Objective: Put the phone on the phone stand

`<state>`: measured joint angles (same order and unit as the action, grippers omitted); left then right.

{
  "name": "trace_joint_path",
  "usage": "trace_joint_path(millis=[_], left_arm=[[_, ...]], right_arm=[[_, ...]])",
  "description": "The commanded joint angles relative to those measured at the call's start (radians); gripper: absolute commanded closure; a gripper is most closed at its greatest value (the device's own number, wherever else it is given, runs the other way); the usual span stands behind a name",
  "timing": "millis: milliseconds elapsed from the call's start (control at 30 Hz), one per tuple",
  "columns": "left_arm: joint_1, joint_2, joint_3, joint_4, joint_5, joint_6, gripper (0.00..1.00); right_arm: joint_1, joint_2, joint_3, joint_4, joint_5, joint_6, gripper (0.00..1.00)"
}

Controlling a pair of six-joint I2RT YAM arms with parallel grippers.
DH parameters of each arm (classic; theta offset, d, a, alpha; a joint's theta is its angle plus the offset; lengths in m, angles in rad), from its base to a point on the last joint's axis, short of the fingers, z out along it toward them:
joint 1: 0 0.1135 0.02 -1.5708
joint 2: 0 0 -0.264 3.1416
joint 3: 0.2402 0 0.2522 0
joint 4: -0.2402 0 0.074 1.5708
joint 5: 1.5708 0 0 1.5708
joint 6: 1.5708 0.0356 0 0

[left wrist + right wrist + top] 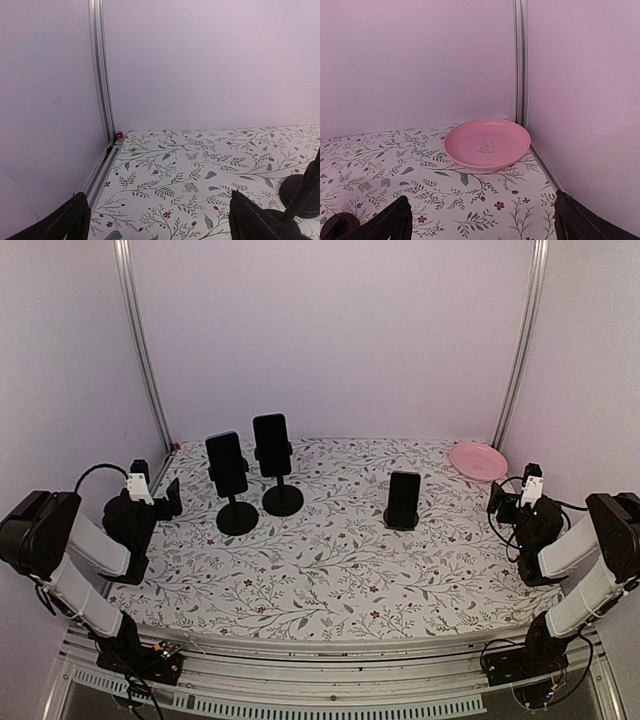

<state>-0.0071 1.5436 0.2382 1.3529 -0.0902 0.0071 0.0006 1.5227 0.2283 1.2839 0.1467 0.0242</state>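
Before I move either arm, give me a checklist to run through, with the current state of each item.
1. Left tool open and empty: ok.
2. Right tool open and empty: ok.
3. Front phone upright on its tall stand: ok.
4. Rear phone upright on the second tall stand: ok.
5. Third phone upright on a low dark base; properly seated: cannot tell.
6. Pink plate in the far right corner, apart from all phones; both tools parked at the sides: ok.
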Motion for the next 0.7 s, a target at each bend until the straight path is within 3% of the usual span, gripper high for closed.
trace_joint_path(millis=[0, 667], left_arm=[[0.0, 0.01, 0.01, -0.047, 0.012, 0.024, 0.03], [-0.001, 0.007, 0.011, -0.055, 0.017, 0.02, 0.03]], right_arm=[[0.002, 0.009, -0.003, 0.03, -0.007, -0.006, 0.01], [0.002, 0.01, -0.001, 0.026, -0.007, -0.006, 0.01]])
